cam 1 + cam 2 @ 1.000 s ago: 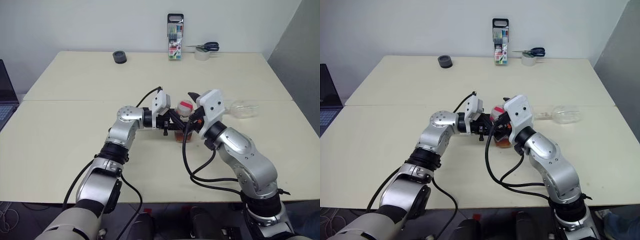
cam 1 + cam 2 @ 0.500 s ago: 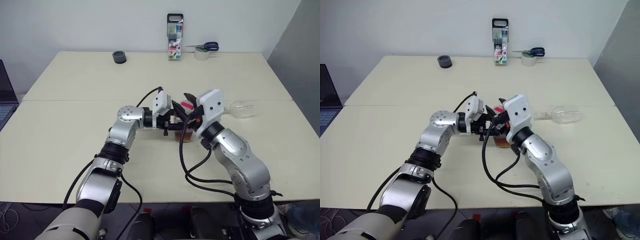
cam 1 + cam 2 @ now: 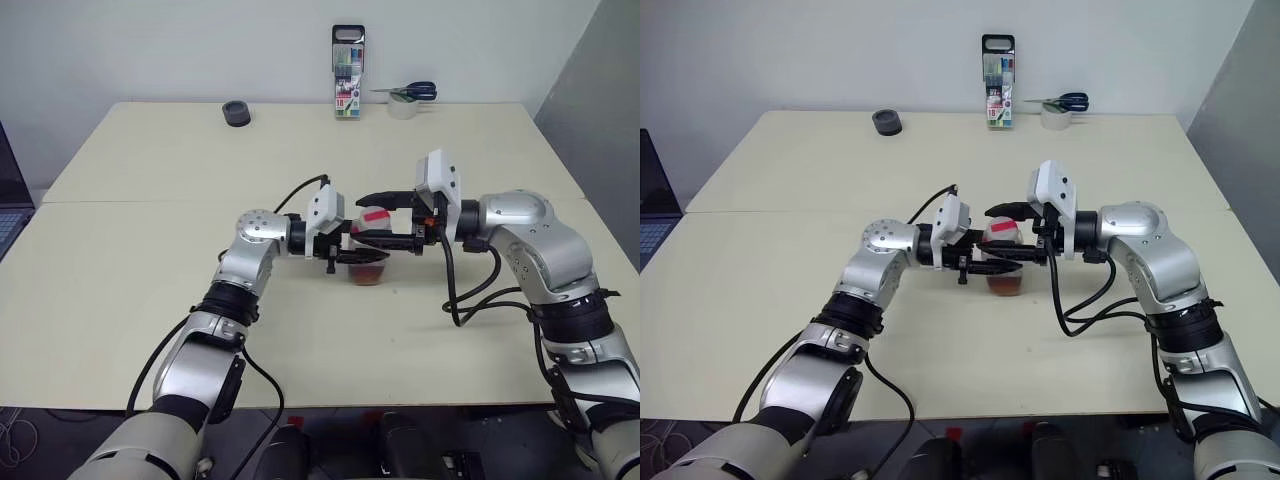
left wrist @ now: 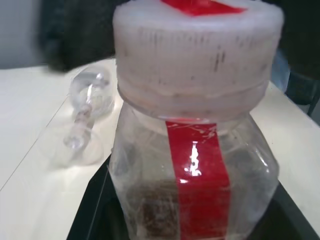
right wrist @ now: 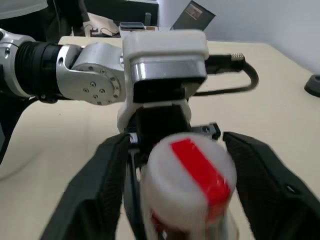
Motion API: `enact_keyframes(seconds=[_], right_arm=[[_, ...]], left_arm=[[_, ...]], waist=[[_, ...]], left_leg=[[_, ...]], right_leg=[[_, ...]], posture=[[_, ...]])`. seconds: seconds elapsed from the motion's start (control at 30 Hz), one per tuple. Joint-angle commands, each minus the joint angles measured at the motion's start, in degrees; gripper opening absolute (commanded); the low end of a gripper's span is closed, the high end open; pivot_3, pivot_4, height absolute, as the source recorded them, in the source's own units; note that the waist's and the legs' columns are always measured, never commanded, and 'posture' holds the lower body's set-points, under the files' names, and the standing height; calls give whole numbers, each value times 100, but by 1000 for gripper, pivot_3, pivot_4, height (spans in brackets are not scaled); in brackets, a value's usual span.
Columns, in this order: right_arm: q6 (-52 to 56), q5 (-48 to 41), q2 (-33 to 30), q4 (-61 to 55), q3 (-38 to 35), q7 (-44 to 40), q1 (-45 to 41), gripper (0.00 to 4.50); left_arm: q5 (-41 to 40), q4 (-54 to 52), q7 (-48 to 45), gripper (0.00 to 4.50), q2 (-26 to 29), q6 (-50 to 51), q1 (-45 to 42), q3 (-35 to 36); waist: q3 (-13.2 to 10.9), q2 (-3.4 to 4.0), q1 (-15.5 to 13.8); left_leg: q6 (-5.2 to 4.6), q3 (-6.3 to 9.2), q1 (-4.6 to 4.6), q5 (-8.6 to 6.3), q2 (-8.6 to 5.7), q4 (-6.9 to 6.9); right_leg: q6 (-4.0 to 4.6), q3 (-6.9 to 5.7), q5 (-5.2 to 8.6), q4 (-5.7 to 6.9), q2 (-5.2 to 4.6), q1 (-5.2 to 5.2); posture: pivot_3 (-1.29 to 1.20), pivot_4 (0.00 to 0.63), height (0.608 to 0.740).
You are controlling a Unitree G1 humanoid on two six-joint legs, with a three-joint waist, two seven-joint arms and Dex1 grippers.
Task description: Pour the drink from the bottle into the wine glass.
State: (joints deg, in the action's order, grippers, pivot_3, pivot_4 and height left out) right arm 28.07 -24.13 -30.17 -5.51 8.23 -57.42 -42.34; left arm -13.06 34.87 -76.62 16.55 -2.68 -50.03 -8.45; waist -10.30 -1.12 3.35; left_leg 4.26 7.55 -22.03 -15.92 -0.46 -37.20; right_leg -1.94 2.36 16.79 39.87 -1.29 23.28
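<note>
- The bottle (image 3: 368, 250) is held upright on the table (image 3: 150, 290), its body clamped between the narrowly set left fingers (image 3: 345, 252).
- The white cap with its red strip (image 5: 192, 172) is flanked by the right fingers (image 5: 97, 187), which are spread wide on either side of it; contact cannot be made out.
- The drink (image 3: 368, 274) sits low in the bottle.
- The wine glass (image 4: 82, 120) is seen lying on its side on the table beyond the left fingers.
</note>
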Motion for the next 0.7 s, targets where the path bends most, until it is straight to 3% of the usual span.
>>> enact_keyframes(seconds=[0.03, 0.07, 0.13, 0.27, 0.47, 0.7], right_arm=[[255, -217, 65, -952, -608, 749, 181, 4296], [553, -378, 59, -1452, -755, 1001, 472, 4500], [906, -500, 32, -2308, -849, 1398, 1040, 4500], [1209, 61, 471, -3196, -477, 2686, 1864, 4500], [1087, 1152, 1601, -3355, 188, 4406, 2208, 4500], [846, 1778, 2312, -2899, 500, 5089, 2022, 4500]], left_arm=[[-104, -189, 88, 1786, -9, 48, -11, 121], [-91, -168, 141, 1786, -19, 55, -17, 134], [-57, -98, 256, 1786, -43, 39, -44, 159], [42, 94, 544, 1786, -122, -69, -115, 184], [77, 206, 695, 1786, -191, -126, -182, 193], [135, 300, 752, 1785, -213, -274, -198, 148]], waist=[[0, 0, -11], [0, 0, -13], [1, -1, -54], [1, -1, -63], [2, 1, -3], [2, 1, -8]], left_leg=[[5, 2, -1, 3, 0, -3], [10, 4, -4, 6, -1, -4], [11, 14, -9, 6, -1, -6], [9, 10, -14, 5, -5, -7], [9, 7, -1, 5, 5, -15], [17, 6, -2, 9, 1, -14]], right_leg=[[0, 0, 0, 3, -1, 0], [0, 0, 0, 0, -2, 0], [0, -5, 0, -2, -2, -2], [-1, -1, 0, -4, -2, -1], [-2, 3, 1, 11, 15, -1], [-1, 3, 1, 8, 11, -2]], posture=[[0, 150, 740], [0, 150, 740], [0, 150, 740], [0, 150, 740], [0, 150, 740], [0, 150, 740]])
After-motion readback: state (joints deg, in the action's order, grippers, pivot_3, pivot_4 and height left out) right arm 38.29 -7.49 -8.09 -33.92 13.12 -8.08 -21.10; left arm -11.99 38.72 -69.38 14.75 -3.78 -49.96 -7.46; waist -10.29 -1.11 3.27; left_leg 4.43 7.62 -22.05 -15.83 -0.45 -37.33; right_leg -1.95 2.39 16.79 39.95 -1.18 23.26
